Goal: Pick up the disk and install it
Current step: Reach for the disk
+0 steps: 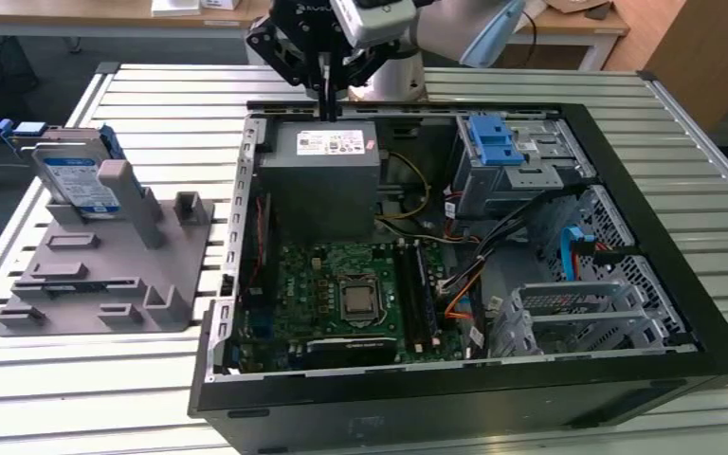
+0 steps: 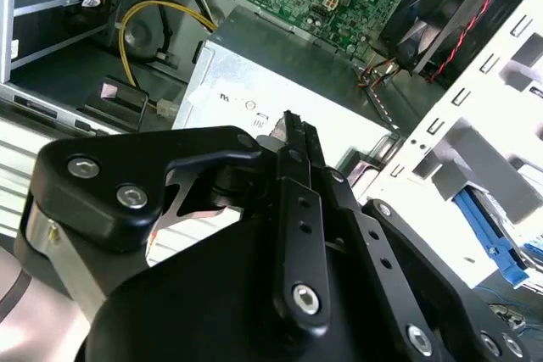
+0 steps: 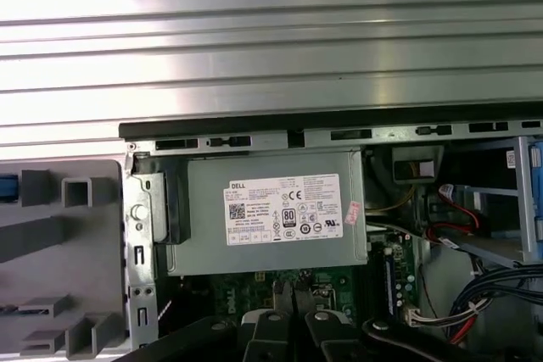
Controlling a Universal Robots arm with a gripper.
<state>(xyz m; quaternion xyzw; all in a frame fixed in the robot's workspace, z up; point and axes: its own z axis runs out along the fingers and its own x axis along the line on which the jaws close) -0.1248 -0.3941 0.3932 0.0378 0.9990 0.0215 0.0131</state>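
The arm points straight down over the far edge of the open case (image 1: 667,246). Its claw (image 1: 327,106) is pinched together on nothing, just above a grey box (image 1: 323,185) with a white sticker. The disk (image 1: 76,178), silver-grey with a white-and-blue label and a blue bracket, stands on edge in a grey stand (image 1: 99,284) at the exterior view's left, outside the case and well apart from the claw. Case and stand sit on a slatted metal counter (image 1: 149,95), with wooden furniture (image 1: 693,47) behind.

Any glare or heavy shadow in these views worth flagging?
Exterior view: even light, disk well lit, case shaded inside. First wrist view: bright glare bands on the table slats. Second wrist view: grey metal box washed pale past the gripper.
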